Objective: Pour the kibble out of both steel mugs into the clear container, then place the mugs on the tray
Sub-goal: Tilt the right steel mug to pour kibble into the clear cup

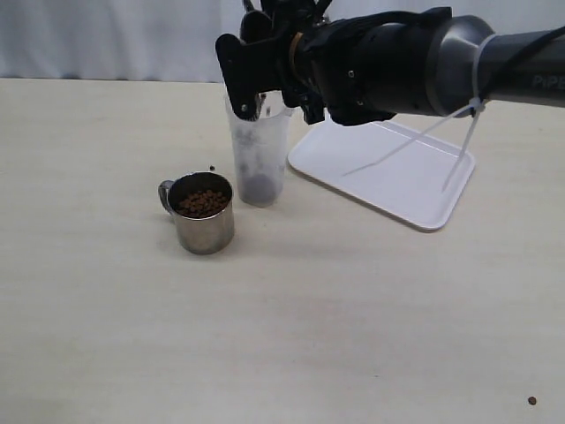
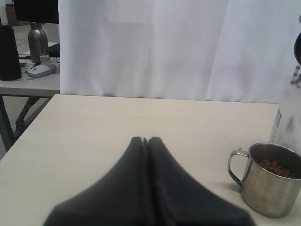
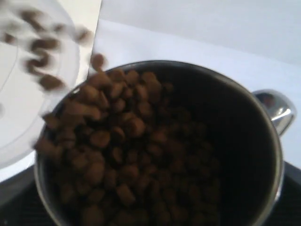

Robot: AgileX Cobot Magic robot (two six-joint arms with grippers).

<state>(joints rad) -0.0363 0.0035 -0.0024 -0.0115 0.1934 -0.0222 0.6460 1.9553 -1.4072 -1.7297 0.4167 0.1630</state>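
My right gripper [image 1: 252,75] reaches across and holds one steel mug [image 3: 263,141] tipped over the clear container [image 1: 259,159]. In the right wrist view brown kibble [image 3: 117,141] slides over the mug's lip, and blurred pellets [image 3: 42,52] fall inside the container's rim [image 3: 28,94]. A dark layer of kibble [image 1: 259,185] lies at the container's bottom. The second steel mug [image 1: 203,212] stands upright left of the container, holding kibble [image 1: 202,203]. In the left wrist view my left gripper [image 2: 145,140] is shut and empty, well apart from that mug [image 2: 270,188]. The white tray [image 1: 388,177] lies to the right, empty.
A stray pellet [image 1: 212,168] is in mid-air by the standing mug, another [image 1: 531,401] lies on the table near the front right corner. White curtains hang behind the table. In the left wrist view a side desk [image 2: 28,84] stands beyond the table's far edge.
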